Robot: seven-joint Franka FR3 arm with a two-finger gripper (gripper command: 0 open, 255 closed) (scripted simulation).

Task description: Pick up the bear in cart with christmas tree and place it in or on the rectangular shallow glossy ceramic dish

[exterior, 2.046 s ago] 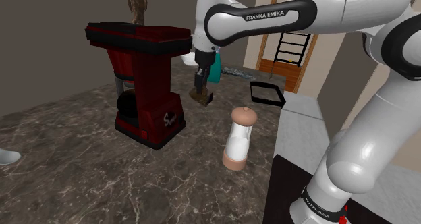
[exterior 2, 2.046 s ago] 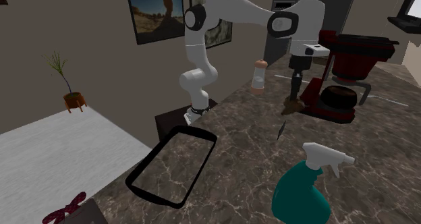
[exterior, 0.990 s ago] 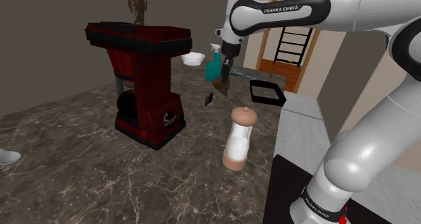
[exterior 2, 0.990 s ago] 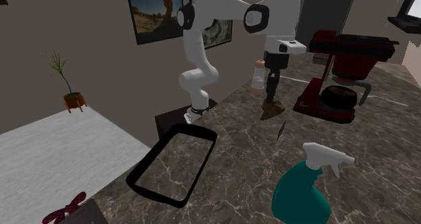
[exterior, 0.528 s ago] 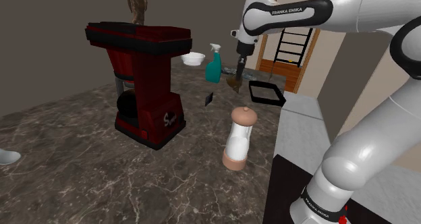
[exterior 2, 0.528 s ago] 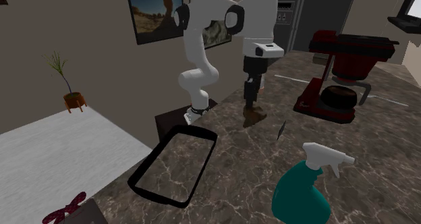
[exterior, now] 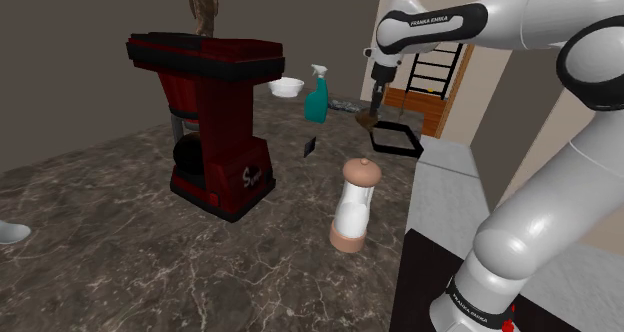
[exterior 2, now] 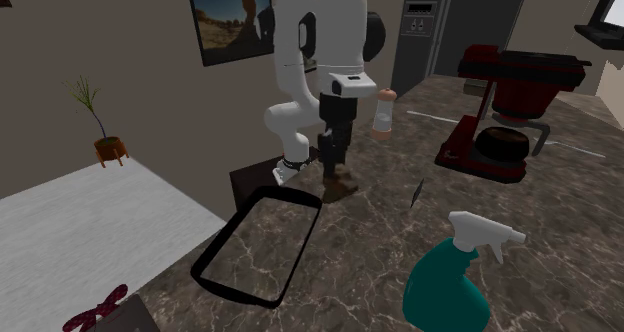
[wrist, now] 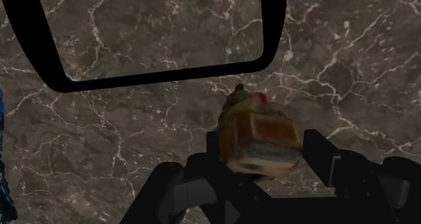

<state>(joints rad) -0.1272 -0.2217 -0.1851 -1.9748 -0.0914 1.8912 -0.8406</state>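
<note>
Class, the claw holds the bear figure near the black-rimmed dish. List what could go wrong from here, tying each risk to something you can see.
1. The bear figure hangs over bare counter, outside the rim of the dish; released now, it would likely miss.
2. The claw clasps it by its sides, with much of it beyond the fingers; it could slip or tilt.
3. Set down on the rim, it might tip out.

The brown bear-in-cart figure (wrist: 260,131), clasped in the claw (wrist: 265,148), hangs just beside the black-rimmed rectangular dish (wrist: 162,77).
</note>
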